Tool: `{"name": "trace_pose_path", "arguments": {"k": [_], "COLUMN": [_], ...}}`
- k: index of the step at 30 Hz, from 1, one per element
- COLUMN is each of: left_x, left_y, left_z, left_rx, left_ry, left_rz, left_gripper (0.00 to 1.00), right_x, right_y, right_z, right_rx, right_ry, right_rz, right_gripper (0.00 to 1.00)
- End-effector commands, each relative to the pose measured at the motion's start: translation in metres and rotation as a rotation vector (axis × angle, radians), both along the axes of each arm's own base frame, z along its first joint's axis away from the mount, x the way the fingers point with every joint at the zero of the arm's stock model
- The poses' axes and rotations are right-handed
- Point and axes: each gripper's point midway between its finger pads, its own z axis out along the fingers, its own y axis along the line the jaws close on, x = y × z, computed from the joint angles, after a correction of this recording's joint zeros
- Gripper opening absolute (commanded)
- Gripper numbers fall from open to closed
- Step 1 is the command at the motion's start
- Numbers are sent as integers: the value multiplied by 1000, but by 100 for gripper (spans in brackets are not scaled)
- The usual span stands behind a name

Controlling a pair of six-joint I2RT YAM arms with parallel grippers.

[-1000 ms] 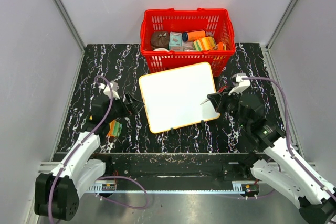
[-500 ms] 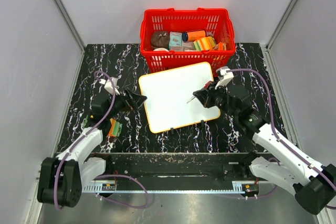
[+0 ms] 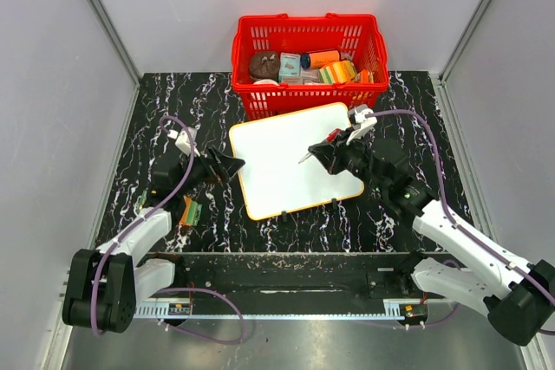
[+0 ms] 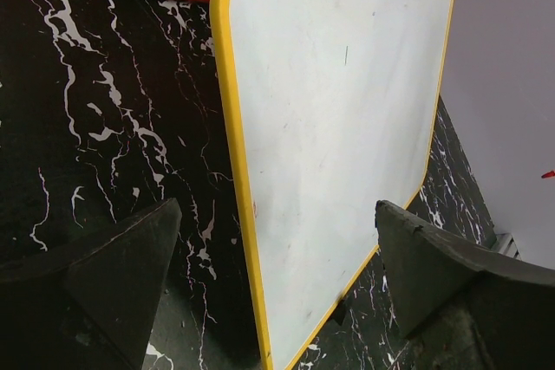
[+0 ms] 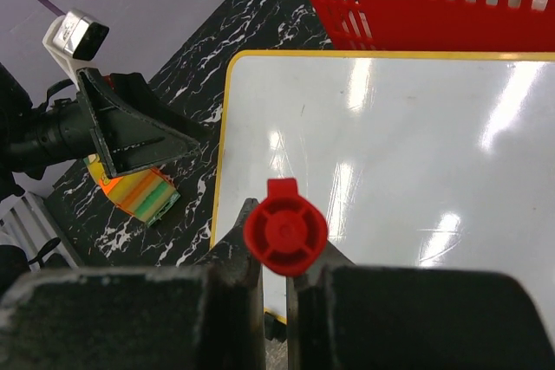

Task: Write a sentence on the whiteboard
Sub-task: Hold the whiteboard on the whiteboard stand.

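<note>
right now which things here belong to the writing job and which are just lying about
Job in hand:
- whiteboard, blank
- red marker, gripped in the right end effector over the board
- left end effector, open at the board's left edge

Lying about:
- red basket behind the board
- orange-green block left of the board

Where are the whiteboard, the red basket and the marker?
whiteboard [image 3: 273,172], top view, bare white middle.
red basket [image 3: 299,98], top view, front wall.
marker [image 5: 284,229], right wrist view, red end.
</note>
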Motion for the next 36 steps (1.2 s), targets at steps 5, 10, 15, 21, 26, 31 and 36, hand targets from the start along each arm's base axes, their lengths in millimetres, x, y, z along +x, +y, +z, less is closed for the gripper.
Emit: {"name": "trace_pose_path", "arguments": {"k": [5, 10, 15, 21, 26, 31, 36], "left_x": [10, 13, 19, 24, 29, 31, 36], "left_y": [4, 3, -10, -27, -35, -38, -43], "left_z": [25, 30, 34, 34, 30, 29, 26], "left_rx": [25, 23, -8, -59, -83, -83, -80], "left_ry": [-88, -117, -153, -159, -156, -189, -202], "left_rz": [14, 8, -77, -201, -265, -290, -343], "left_gripper": [99, 99, 99, 99, 94, 81, 78], "right_x": [8, 5, 3, -1, -4, -4, -4], "right_y": [9, 8, 9, 6, 5, 4, 5], "right_z": [41, 45, 44, 48, 46, 43, 42], "right_rx": [8, 20, 27, 38, 29, 31, 27], "right_ry": [-149, -157, -148, -148, -138, -132, -125], "right_rz": [30, 32, 43, 37, 44, 42, 47], "right_gripper": [0, 0, 0, 0, 0, 0, 0]}}
